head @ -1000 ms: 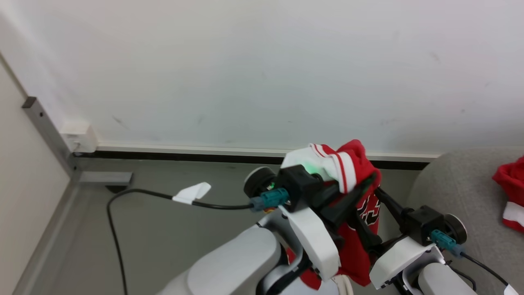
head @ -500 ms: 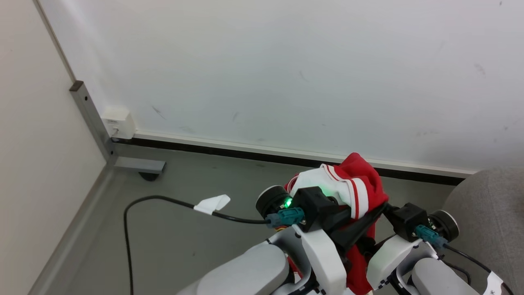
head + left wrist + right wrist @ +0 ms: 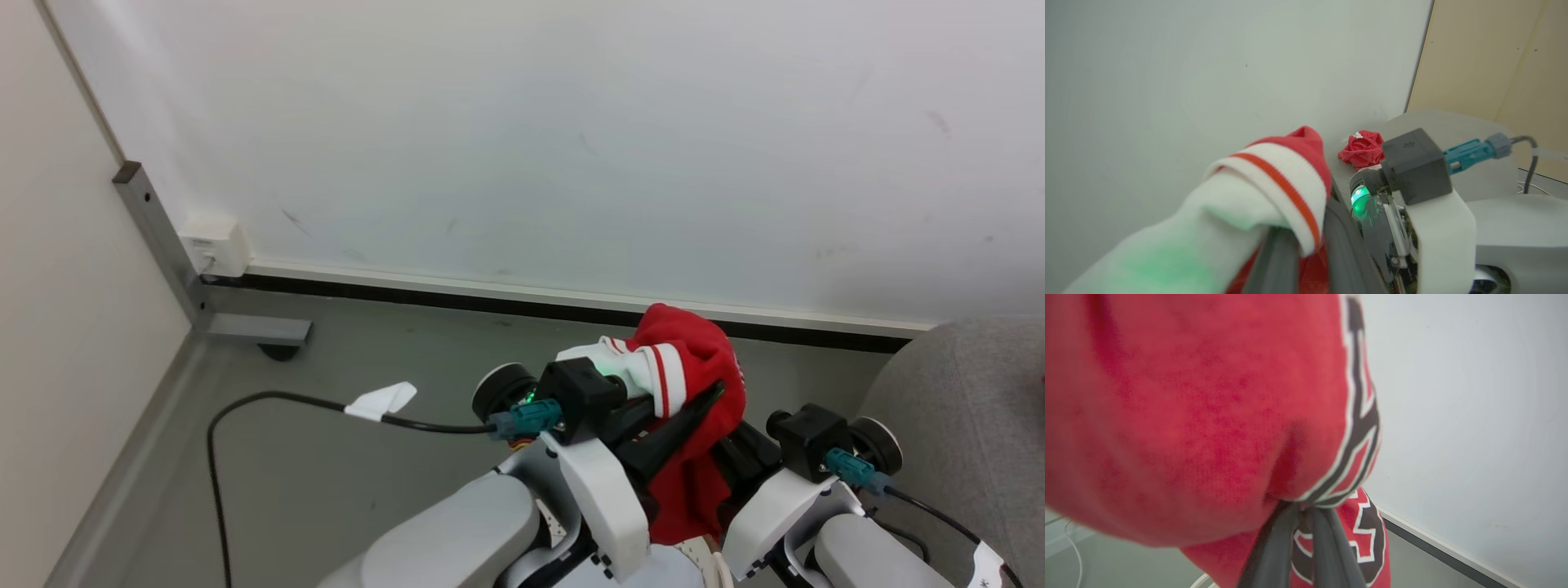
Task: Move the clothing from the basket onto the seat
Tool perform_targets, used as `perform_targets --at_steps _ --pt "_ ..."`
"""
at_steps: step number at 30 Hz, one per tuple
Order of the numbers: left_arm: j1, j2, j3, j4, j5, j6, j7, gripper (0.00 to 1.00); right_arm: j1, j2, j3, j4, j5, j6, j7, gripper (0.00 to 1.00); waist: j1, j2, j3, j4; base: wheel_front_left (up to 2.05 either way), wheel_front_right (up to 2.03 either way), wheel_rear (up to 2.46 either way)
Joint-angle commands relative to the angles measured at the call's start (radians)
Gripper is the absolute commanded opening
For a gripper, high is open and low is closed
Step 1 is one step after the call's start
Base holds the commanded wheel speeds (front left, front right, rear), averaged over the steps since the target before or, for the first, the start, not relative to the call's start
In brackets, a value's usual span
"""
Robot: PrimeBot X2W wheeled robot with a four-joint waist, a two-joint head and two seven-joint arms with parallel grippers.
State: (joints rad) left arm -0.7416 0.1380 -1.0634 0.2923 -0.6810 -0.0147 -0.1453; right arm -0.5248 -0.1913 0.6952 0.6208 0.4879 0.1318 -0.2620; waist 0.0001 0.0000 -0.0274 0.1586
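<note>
From the head view, the red jersey (image 3: 690, 363) is bunched up in the air in front of the robot, well off the floor (image 3: 367, 367) and close to the white wall (image 3: 522, 147). The left end effector (image 3: 702, 400) has its dark fingers pushed into the cloth from the left. The right end effector (image 3: 735, 457) reaches in from the other side, lower down. The grey seat (image 3: 963, 392) sits off at the right edge, apart from the jersey. A black cable (image 3: 277, 400) trails over the floor.

In the left wrist view, the left end effector (image 3: 1306, 261) is clamped on the jersey (image 3: 1274, 179), whose white-and-red trim band folds over the fingers. Beyond it, a second red garment (image 3: 1363, 149) lies crumpled on the seat (image 3: 1433, 122).

In the right wrist view, the right end effector (image 3: 1302, 510) has its fingers pressed together, pinching the jersey (image 3: 1208, 416) by its black-and-white lettering.

I'd judge this to be the carrying step, with one garment delivered. Next the robot needs to open the left end effector, swing right until the jersey hangs over the seat, then lower it and open the right end effector.
</note>
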Motion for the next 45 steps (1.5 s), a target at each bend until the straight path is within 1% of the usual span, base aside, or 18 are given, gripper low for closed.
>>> perform_targets --at_steps 1,5,6,7,8,9,14,22,28,34,40,45 --pt "0.018 0.013 0.009 0.009 -0.005 0.008 -0.013 0.00 0.024 -0.008 -0.008 -0.014 0.011 -0.002 -0.003 0.00 -0.0001 0.0000 0.002 -0.019 0.00 0.00 0.00" --pt "0.033 0.034 0.021 0.017 -0.008 0.024 -0.030 0.00 0.056 -0.018 -0.035 -0.060 0.029 -0.002 -0.004 0.00 -0.0001 0.0000 0.006 -0.054 0.00 0.00 0.00" --pt "0.037 0.038 0.024 0.019 -0.008 0.027 -0.035 0.07 0.064 -0.020 -0.044 -0.069 0.030 -0.002 -0.004 0.00 -0.0001 0.0000 0.007 -0.064 0.00 0.00 0.00" --pt "0.039 0.040 0.027 0.018 -0.009 0.033 -0.036 0.34 0.071 -0.022 -0.055 -0.079 0.032 -0.002 -0.004 0.00 -0.0001 0.0000 0.008 -0.073 0.00 0.00 0.00" --pt "0.042 0.044 0.030 0.016 -0.011 0.034 -0.041 0.83 0.077 -0.025 -0.065 -0.090 0.032 -0.002 -0.004 0.00 -0.0001 0.0000 0.009 -0.084 0.00 0.00 0.00" --pt "0.047 0.044 0.032 0.011 -0.015 0.035 -0.042 1.00 0.081 -0.027 -0.079 -0.101 0.031 -0.002 -0.004 0.00 -0.0001 0.0000 0.010 -0.095 0.00 0.00 0.00" --pt "0.062 0.053 0.039 -0.038 -0.016 0.044 -0.059 1.00 0.109 -0.046 -0.173 -0.154 0.028 -0.002 -0.004 0.00 -0.0001 0.0000 0.013 -0.164 0.00 0.00 0.00" --pt "0.098 0.099 0.052 -0.116 0.010 0.072 -0.089 1.00 0.160 -0.053 -0.335 -0.232 0.007 -0.002 -0.004 0.00 -0.0001 0.0000 0.024 -0.305 0.00 0.00 0.00" --pt "0.116 0.122 0.051 -0.132 0.026 0.087 -0.097 1.00 0.203 -0.071 -0.434 -0.297 -0.009 -0.002 -0.004 0.00 -0.0001 0.0000 0.037 -0.421 0.00 0.00 0.00" --pt "0.125 0.127 0.042 -0.138 0.040 0.093 -0.103 1.00 0.245 -0.081 -0.521 -0.375 -0.024 -0.002 0.007 0.00 -0.0001 0.0000 0.056 -0.529 0.00 0.00 0.00" --pt "0.122 0.128 0.034 -0.127 0.059 0.101 -0.104 1.00 0.302 -0.071 -0.597 -0.444 -0.038 -0.002 0.029 0.00 -0.0001 0.0000 0.073 -0.607 0.00 0.00 0.00" --pt "0.114 0.126 0.034 -0.117 0.062 0.102 -0.106 1.00 0.333 -0.053 -0.634 -0.492 -0.052 -0.002 0.046 0.00 -0.0001 0.0000 0.086 -0.637 0.00 0.00 0.00"
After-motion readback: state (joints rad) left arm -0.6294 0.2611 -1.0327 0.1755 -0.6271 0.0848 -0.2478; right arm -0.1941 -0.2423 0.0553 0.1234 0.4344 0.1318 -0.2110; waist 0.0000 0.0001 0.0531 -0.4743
